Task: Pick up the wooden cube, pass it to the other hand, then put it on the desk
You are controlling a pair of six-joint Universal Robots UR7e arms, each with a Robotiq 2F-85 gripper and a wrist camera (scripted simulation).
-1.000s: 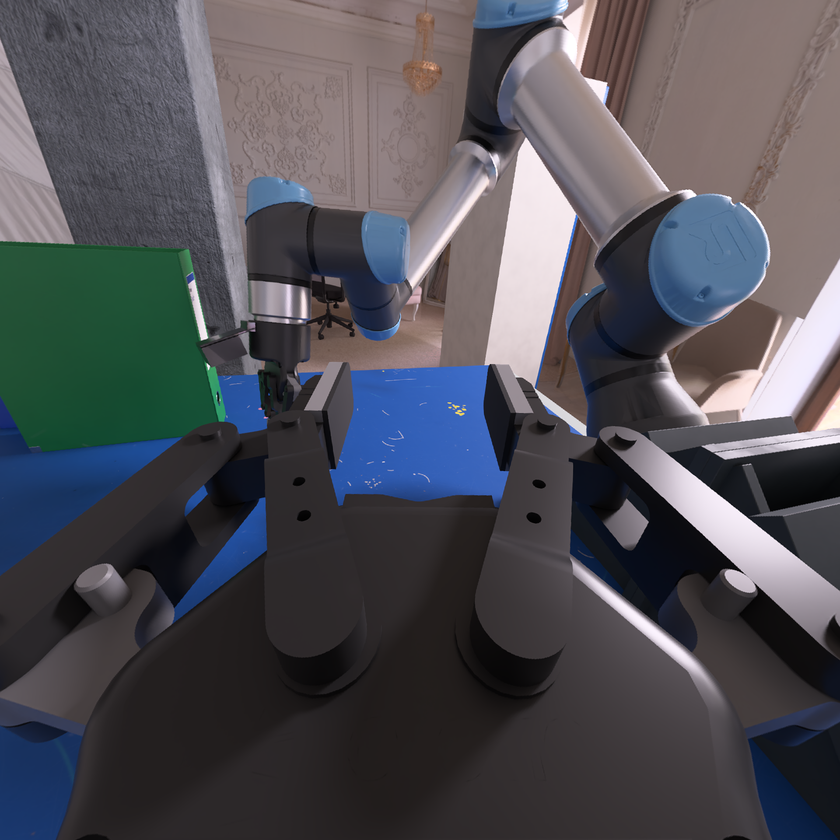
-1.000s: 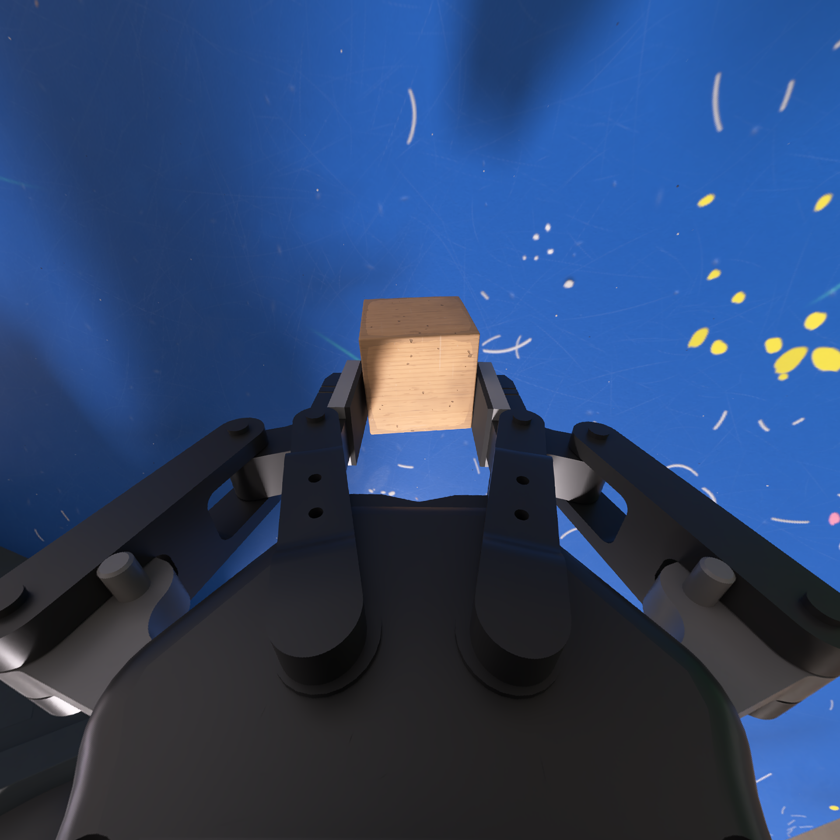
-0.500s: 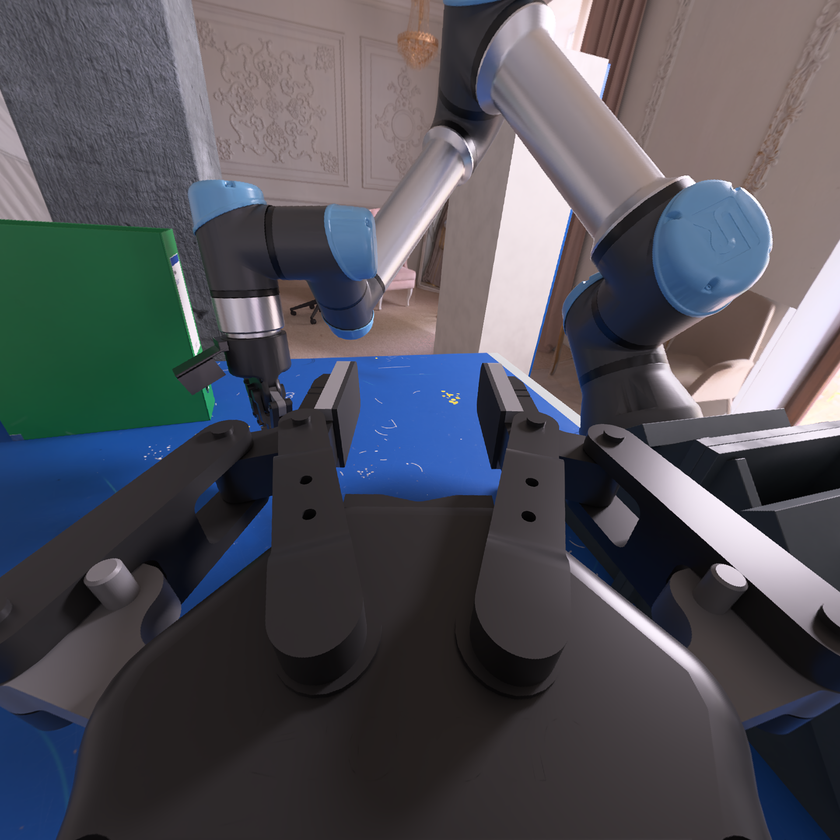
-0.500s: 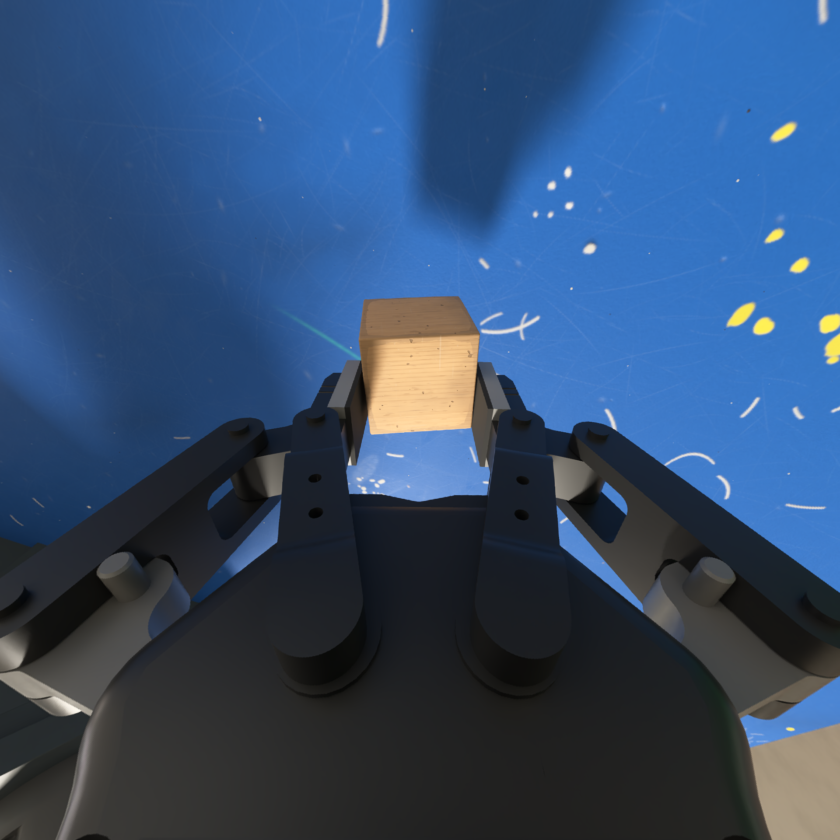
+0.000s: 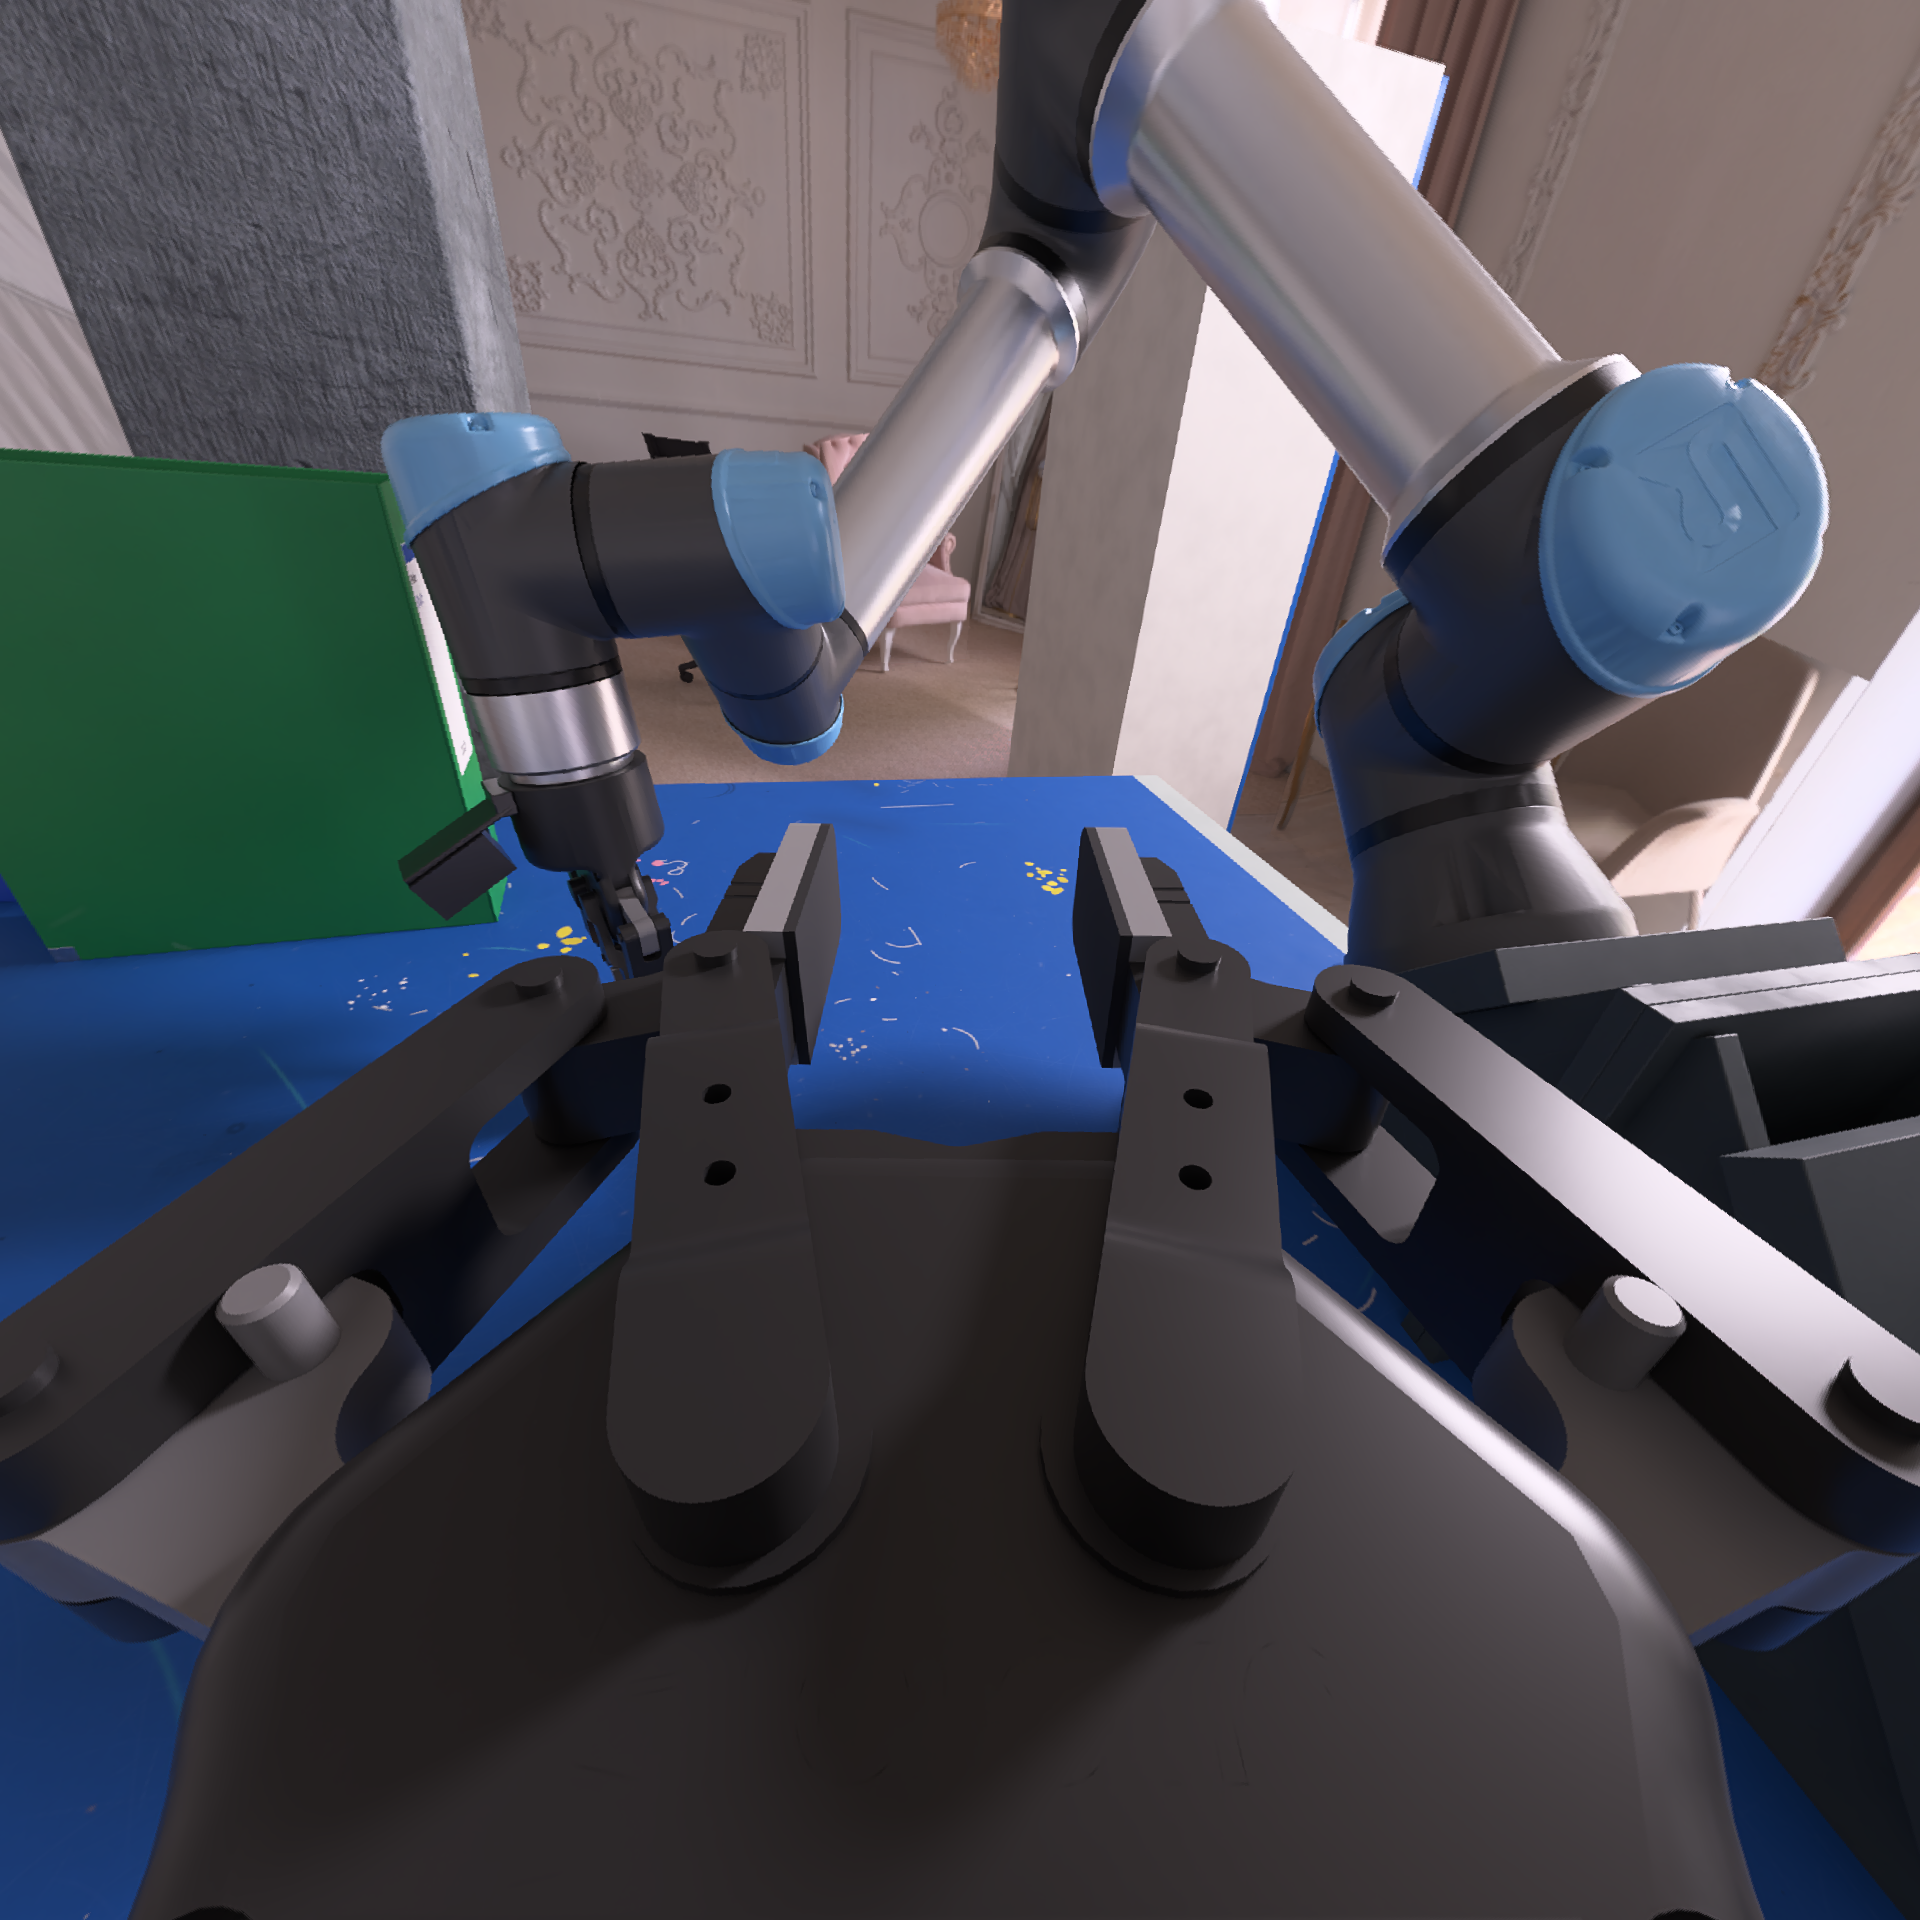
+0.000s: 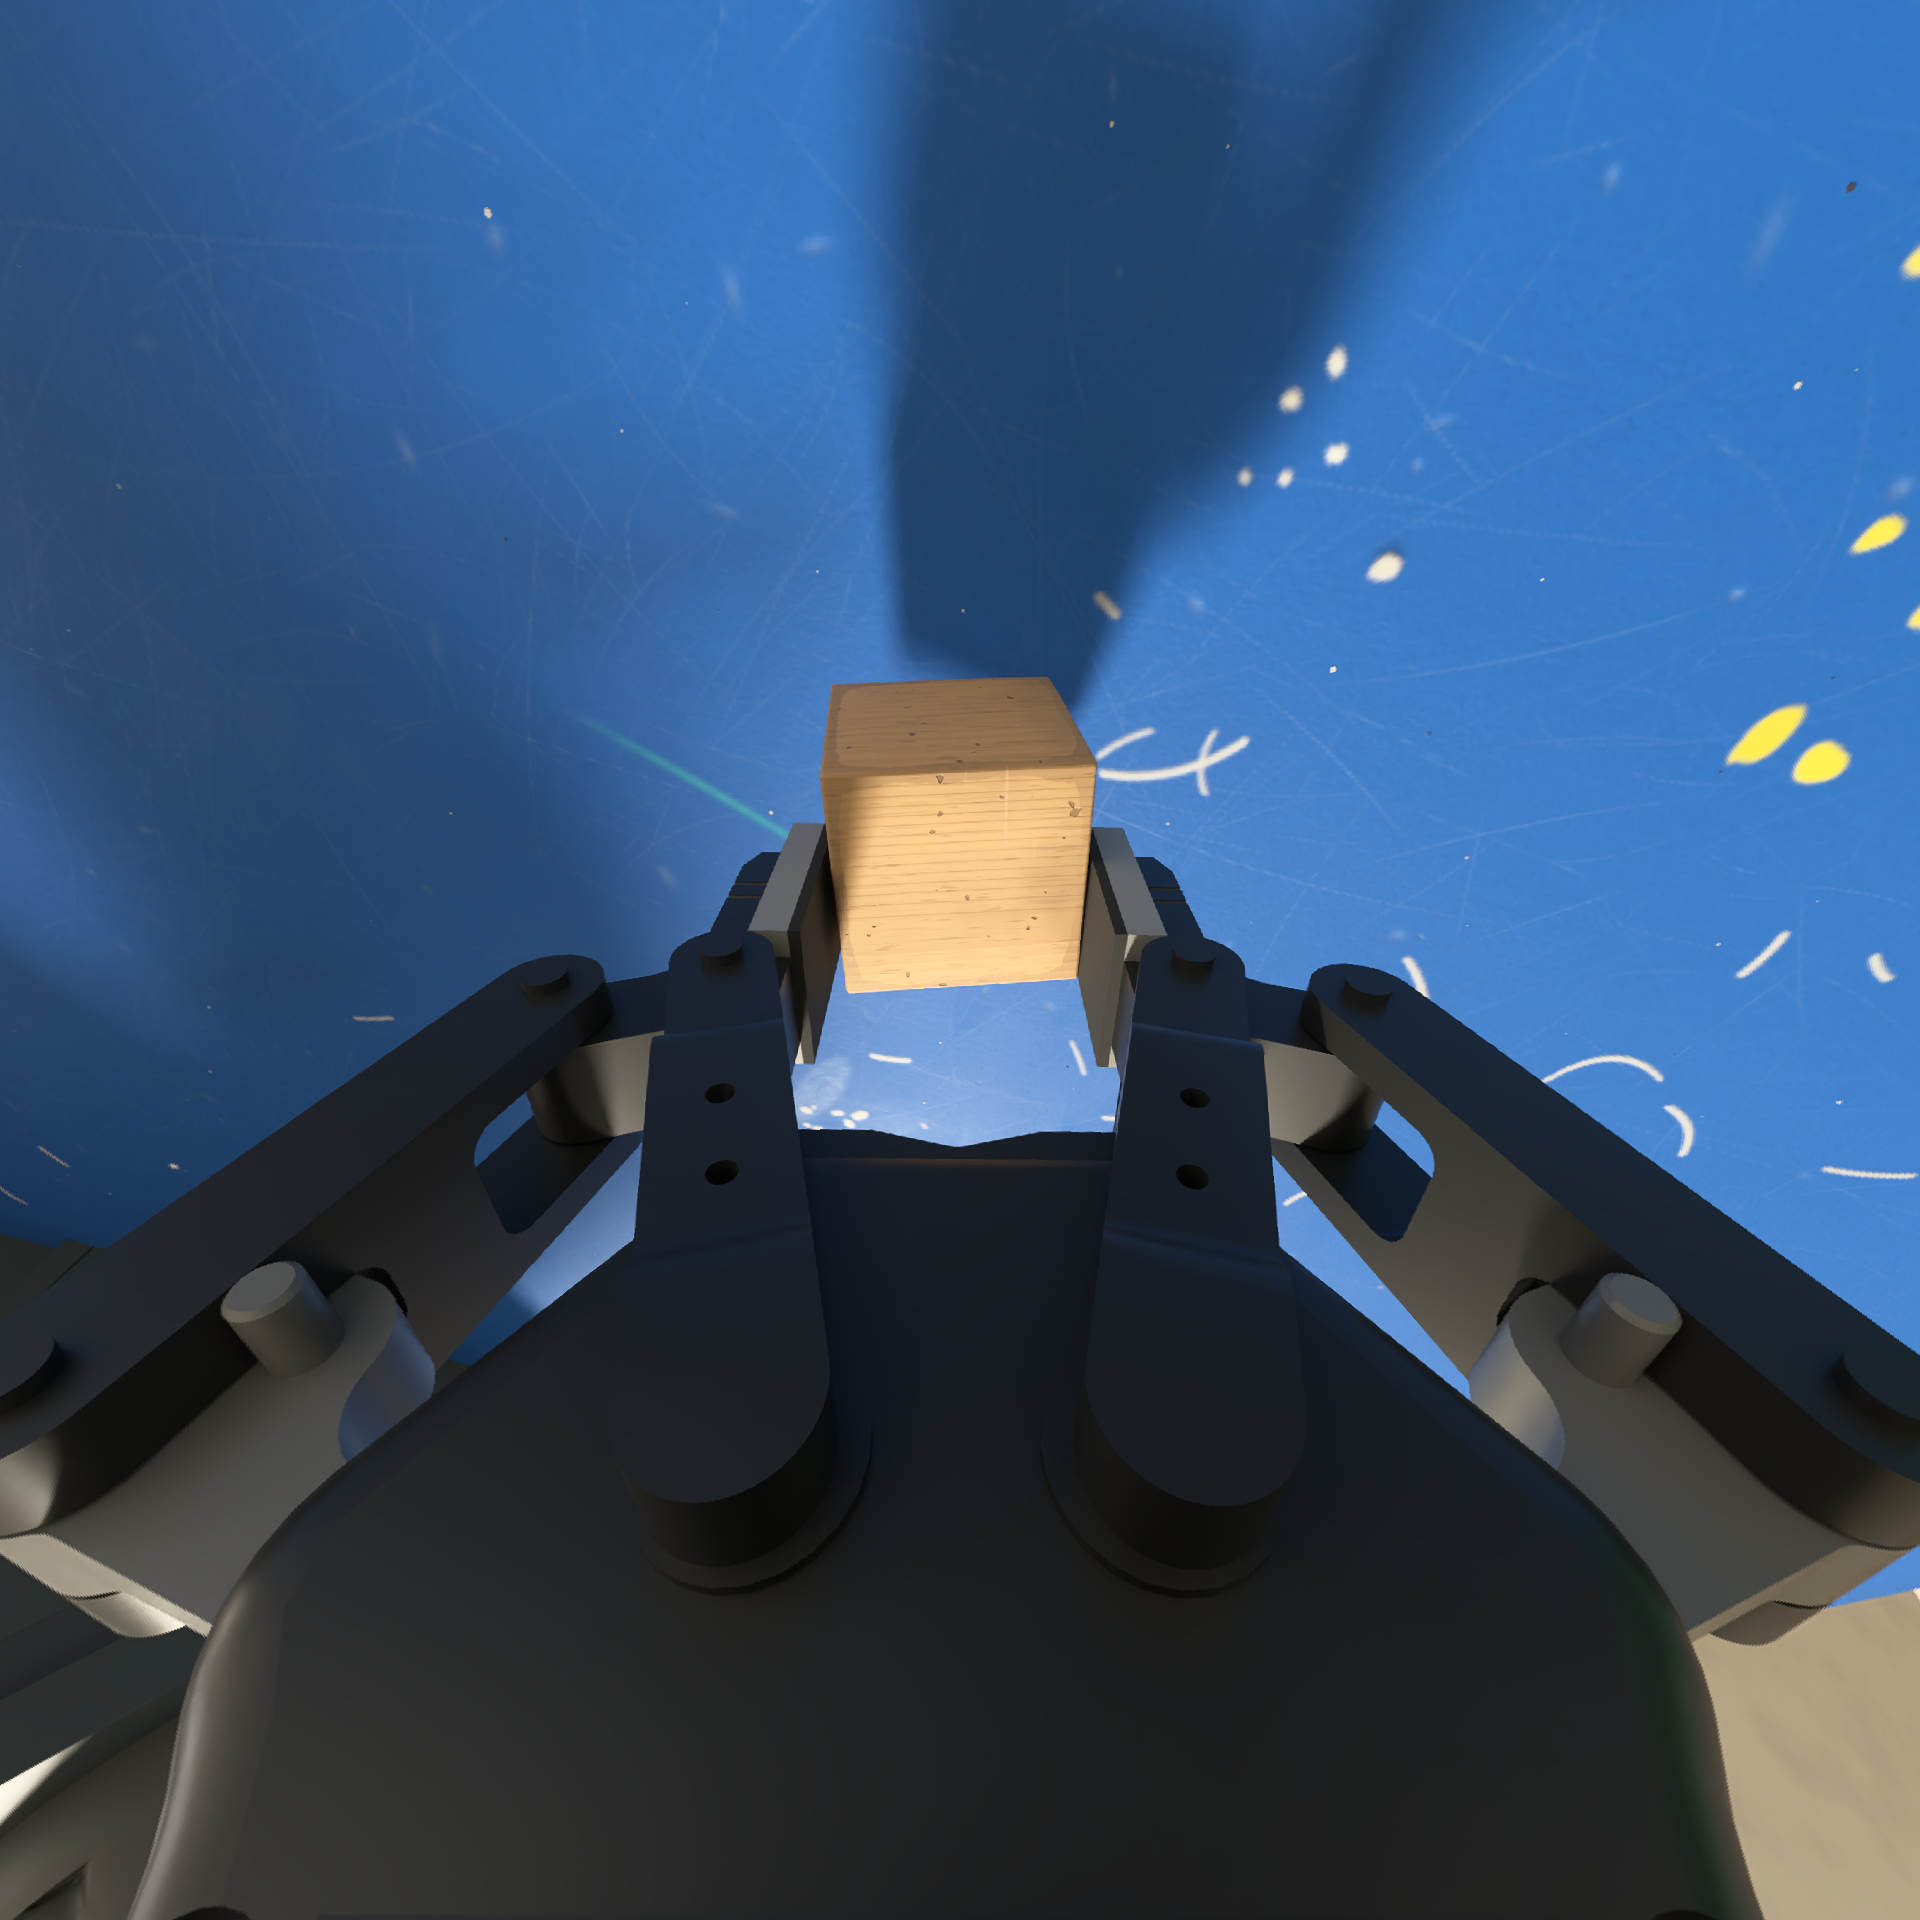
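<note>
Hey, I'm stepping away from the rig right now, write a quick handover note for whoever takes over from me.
Right gripper: jaws shut on the wooden cube, held above the blue desk, not touching it.
Left gripper: jaws open, nothing between them, low over the desk; a green box stands at the back.
Done: the cube is off the desk.
Unclear: whether the pass between grippers has happened; these views do not show it.
Left: the pass if still due, then setting the cube on the desk and releasing it.

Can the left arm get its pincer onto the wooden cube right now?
Probably yes. The left pincer is open and empty, with bare blue desk ahead. The right pincer holds the wooden cube by two sides, leaving the other faces free.
</note>
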